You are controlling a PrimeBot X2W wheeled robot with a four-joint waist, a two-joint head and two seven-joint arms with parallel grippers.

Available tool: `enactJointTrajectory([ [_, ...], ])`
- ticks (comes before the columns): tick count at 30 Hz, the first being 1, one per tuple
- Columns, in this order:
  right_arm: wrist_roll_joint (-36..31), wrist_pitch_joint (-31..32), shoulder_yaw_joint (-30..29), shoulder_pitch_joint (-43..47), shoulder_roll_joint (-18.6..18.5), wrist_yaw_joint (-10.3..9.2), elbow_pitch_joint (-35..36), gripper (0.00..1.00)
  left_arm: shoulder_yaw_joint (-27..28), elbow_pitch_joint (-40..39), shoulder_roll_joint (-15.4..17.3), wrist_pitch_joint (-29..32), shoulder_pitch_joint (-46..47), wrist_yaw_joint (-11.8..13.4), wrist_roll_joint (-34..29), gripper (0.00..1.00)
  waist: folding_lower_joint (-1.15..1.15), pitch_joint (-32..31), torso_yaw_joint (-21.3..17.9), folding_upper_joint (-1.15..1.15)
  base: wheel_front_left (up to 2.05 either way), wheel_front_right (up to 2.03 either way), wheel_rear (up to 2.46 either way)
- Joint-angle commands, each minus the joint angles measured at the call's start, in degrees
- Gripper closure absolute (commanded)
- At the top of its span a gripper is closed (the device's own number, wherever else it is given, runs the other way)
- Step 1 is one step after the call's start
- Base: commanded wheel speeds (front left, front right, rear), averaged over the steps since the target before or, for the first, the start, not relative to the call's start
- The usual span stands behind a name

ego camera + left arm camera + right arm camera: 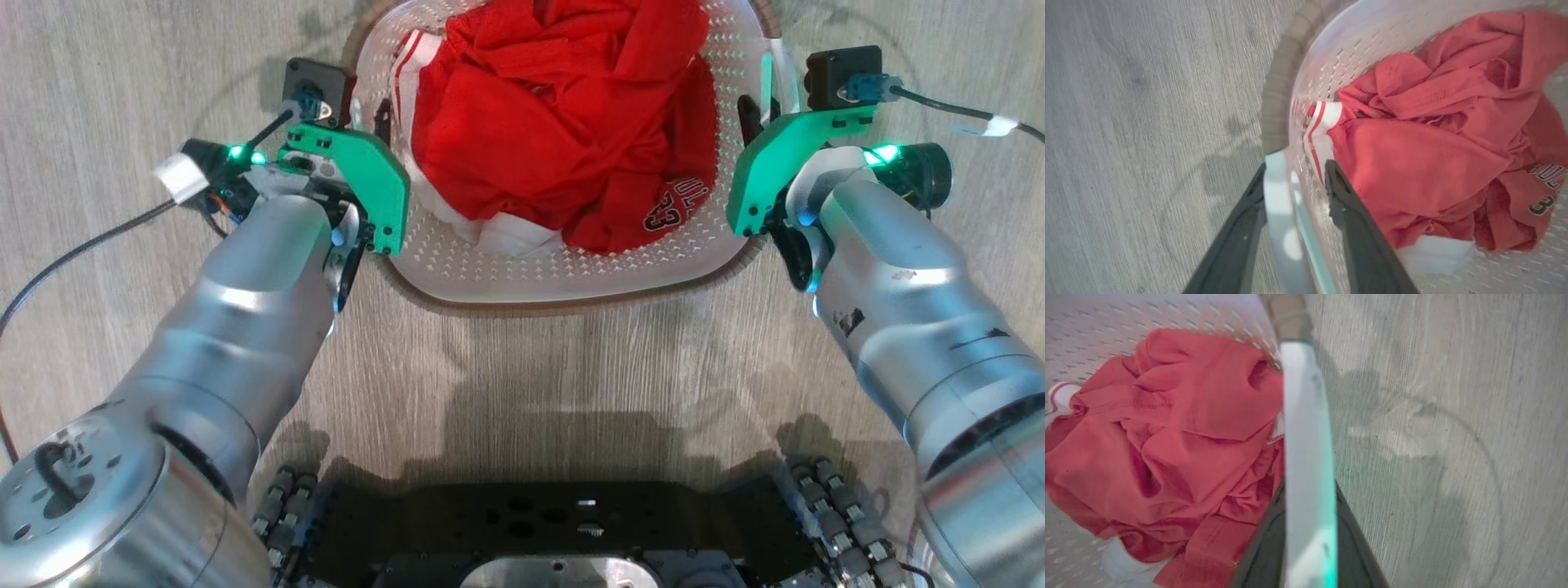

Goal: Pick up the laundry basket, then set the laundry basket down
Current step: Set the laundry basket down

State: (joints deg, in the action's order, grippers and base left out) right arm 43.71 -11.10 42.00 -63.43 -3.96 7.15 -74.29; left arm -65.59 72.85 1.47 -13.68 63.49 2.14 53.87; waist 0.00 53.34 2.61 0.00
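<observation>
Laundry basket (571, 269): white perforated plastic, rounded-rect., brown woven-look rim, sits betw. the two sets of jaws over a grey wood-look floor (531, 367); can't tell if it rests on the floor or hangs just off it. Inside lies crumpled red clothing (555, 122) w/ white trim and dark lettering, reaching up to the inner finger of the left gripper. Count: 1 basket, 2 white side handles, 2 grippers, 2 silver arms; no. of garments unclear. Left gripper (1296, 167) straddles the left handle (1278, 212): outer finger lies against the handle's floor side, inner finger is inside the basket by the perforated wall, w/ a strip of wall showing betw. it and the handle, so can't tell if the jaws pinch. Right gripper (1308, 490) has both dark fingers on either side of the right handle (1306, 437), opening. Left arm (245, 302) and right arm (906, 286) reach fwd and angle inward, wrists turned so green plates face the basket, fingers pointing down its sides.
</observation>
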Motion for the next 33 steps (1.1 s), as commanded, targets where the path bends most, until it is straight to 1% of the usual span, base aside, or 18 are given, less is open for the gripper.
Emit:
enactJointTrajectory([
  [1,-0.8,0.2,0.4,2.6,1.1,0.34,0.3,0.27,0.5,-0.2,1.4,-0.2,-0.1,0.6,0.5,0.15,0.00,-0.1,0.0,0.00,0.00,0.00,0.00],
  [2,-0.9,0.1,0.2,2.7,1.1,0.34,0.3,0.00,0.5,-0.1,1.4,-0.2,0.0,0.8,0.6,0.00,0.00,-0.1,0.0,0.00,0.00,0.00,0.00],
  [10,-1.2,-0.4,-0.3,3.2,1.1,0.34,0.3,0.00,0.8,0.3,1.4,-0.9,-0.1,1.1,0.9,0.00,0.00,-1.8,-0.2,0.00,0.00,0.00,0.00],
  [17,-2.3,-2.2,-1.6,3.5,1.1,0.34,0.3,0.00,1.9,0.3,1.4,-1.3,-0.9,1.3,1.0,0.00,0.00,-4.3,-0.4,0.00,0.00,0.00,0.00],
  [21,-3.3,-3.2,-2.7,3.4,1.1,0.34,0.3,0.00,4.0,-2.3,2.5,-1.3,-1.5,2.2,0.0,0.00,0.00,-6.4,-0.5,0.00,0.00,0.00,0.00],
  [26,-4.4,-3.8,-4.1,3.4,1.1,0.34,0.7,0.00,9.1,-8.3,4.7,-1.3,-3.9,3.7,-2.6,0.00,0.00,-9.5,-0.5,0.00,0.00,0.00,0.00],
  [31,-7.9,-3.9,-8.6,4.7,1.1,0.34,3.9,0.00,16.7,-16.6,6.9,-1.3,-8.6,5.2,-8.1,0.00,0.00,-13.0,-0.9,0.00,0.00,0.00,0.00],
  [32,-7.9,-3.9,-8.6,4.7,1.1,0.34,3.9,0.00,16.7,-16.6,6.9,-1.3,-8.6,5.2,-8.1,0.00,0.00,-13.0,-0.9,0.00,0.00,0.00,0.00],
  [33,-10.0,-3.9,-11.2,6.3,1.0,0.34,5.9,0.00,20.2,-19.9,7.5,-1.3,-11.2,5.6,-10.9,0.00,0.00,-14.6,-0.9,0.00,0.00,0.00,0.00],
])
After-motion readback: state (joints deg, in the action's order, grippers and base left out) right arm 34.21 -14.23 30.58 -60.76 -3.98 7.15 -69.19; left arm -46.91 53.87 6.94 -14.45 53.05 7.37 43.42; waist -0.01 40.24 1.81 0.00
